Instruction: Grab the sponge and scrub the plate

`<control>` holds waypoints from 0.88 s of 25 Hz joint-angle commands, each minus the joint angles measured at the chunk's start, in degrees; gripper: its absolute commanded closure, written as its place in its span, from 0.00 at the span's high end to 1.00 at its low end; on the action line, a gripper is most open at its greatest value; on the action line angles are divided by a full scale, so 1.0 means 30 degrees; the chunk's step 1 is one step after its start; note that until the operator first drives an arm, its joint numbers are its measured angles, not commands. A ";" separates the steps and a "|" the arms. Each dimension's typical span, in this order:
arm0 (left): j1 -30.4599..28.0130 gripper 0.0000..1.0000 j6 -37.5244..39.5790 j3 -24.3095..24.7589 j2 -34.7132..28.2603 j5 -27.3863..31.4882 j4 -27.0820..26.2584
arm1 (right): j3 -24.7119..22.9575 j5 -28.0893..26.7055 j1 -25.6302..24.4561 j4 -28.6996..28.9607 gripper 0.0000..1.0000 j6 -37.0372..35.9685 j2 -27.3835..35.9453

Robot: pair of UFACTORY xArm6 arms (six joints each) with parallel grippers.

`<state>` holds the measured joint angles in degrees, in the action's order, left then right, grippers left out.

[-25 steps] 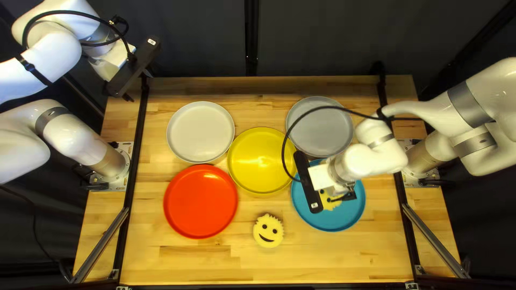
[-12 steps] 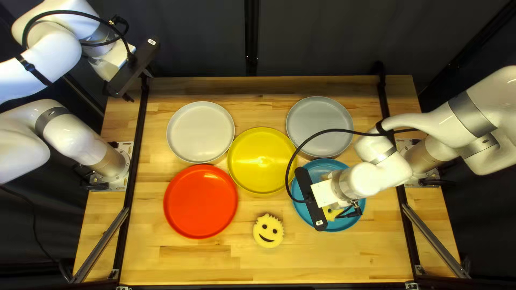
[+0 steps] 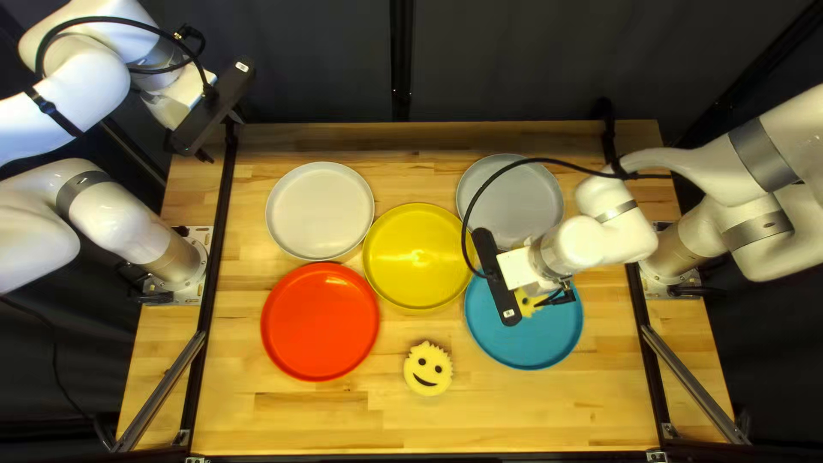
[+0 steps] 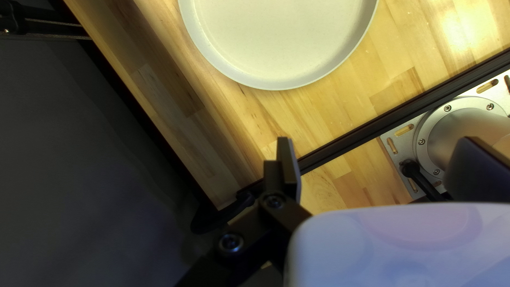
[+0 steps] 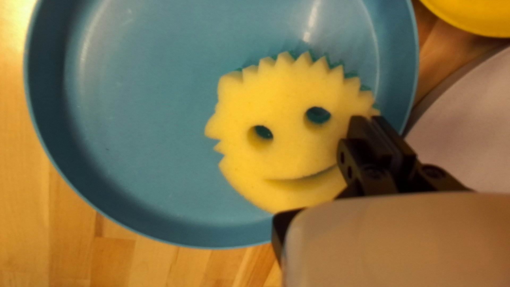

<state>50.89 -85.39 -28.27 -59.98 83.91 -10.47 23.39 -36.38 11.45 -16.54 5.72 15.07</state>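
Pointing spikes toward the worktop's (image 3: pixel 300 420) near left as a round, yellow, smiling sponge (image 5: pixel 289 143), gripped in the right pincer (image 3: pixel 521 270); with left pincer (image 3: pixel 220 135) spread wide.

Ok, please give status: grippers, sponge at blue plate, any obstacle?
Right gripper shut on yellow sponge, over blue plate. Left arm raised, far-left corner of table. Grey plate close beside, possible obstacle.

Left gripper (image 3: pixel 220 135) raised, spread wide; right gripper (image 3: pixel 555 297) angled down, fingers seemingly pinched close.
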 commanded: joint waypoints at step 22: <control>0.0000 1.00 0.0000 0.0000 0.0000 0.0000 0.0000 | -0.2140 0.2964 0.2956 0.2446 0.00 -0.2251 0.0958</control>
<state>50.89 -85.39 -28.27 -59.98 83.91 -10.47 17.05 -27.67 20.58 -9.90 -0.16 17.88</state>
